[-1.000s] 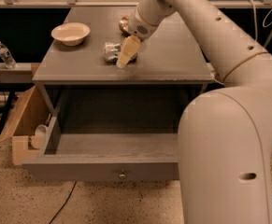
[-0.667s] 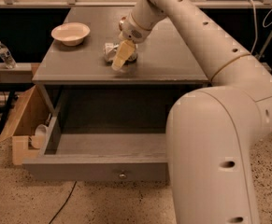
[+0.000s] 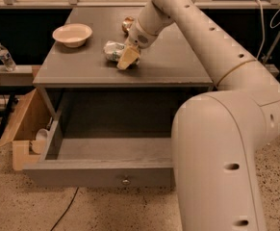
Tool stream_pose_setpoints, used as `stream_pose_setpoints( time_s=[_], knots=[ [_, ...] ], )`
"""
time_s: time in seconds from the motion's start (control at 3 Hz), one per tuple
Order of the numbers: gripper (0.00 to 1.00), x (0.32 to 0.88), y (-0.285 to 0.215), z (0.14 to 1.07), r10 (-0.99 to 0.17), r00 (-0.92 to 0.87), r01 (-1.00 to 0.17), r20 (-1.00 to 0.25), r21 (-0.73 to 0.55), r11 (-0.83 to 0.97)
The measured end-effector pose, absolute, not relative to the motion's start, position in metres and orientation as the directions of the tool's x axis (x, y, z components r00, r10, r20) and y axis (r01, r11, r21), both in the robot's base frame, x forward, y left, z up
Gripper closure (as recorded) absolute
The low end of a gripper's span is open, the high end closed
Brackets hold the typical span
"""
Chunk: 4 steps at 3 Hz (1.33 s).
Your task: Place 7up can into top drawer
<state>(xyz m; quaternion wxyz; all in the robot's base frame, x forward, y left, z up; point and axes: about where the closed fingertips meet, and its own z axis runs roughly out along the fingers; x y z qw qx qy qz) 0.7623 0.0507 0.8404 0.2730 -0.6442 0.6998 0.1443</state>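
The 7up can (image 3: 112, 50), a dented silvery-white can with green marks, lies on its side on the grey cabinet top (image 3: 178, 66), right of the bowl. My gripper (image 3: 128, 57) is down at the can's right end, its tan tip against or just beside the can; the contact is hidden. The top drawer (image 3: 101, 150) is pulled wide open below the cabinet top, with its round knob (image 3: 125, 181) at the front centre. The part of the drawer I can see holds nothing; my arm hides its right side.
A cream bowl (image 3: 72, 34) stands at the top's back left. A copper-orange can (image 3: 128, 23) lies behind my gripper. An open cardboard box (image 3: 26, 124) sits on the floor left of the drawer. A water bottle (image 3: 5, 57) stands far left. My arm fills the right foreground.
My gripper has sunk a little lower at the can's right end. My arm's lower links have swung left, closer to the camera. The can has shifted slightly left and turned.
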Motion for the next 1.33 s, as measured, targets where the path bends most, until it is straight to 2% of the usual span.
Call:
stream_pose_setpoints(
  time_s=[0.33, 0.67, 1.0, 1.33],
  knots=[
    [0.85, 0.752, 0.027, 0.864, -0.798, -0.034, -0.966, -0.602, -0.186, 0.181],
    [1.00, 0.722, 0.003, 0.894, -0.762, -0.027, -0.949, -0.646, -0.224, 0.224],
    [1.00, 0.663, 0.003, 0.884, -0.742, -0.007, -0.965, -0.670, -0.191, 0.182],
    [1.00, 0.663, 0.003, 0.884, -0.742, -0.007, -0.965, -0.670, -0.191, 0.182]
  ],
)
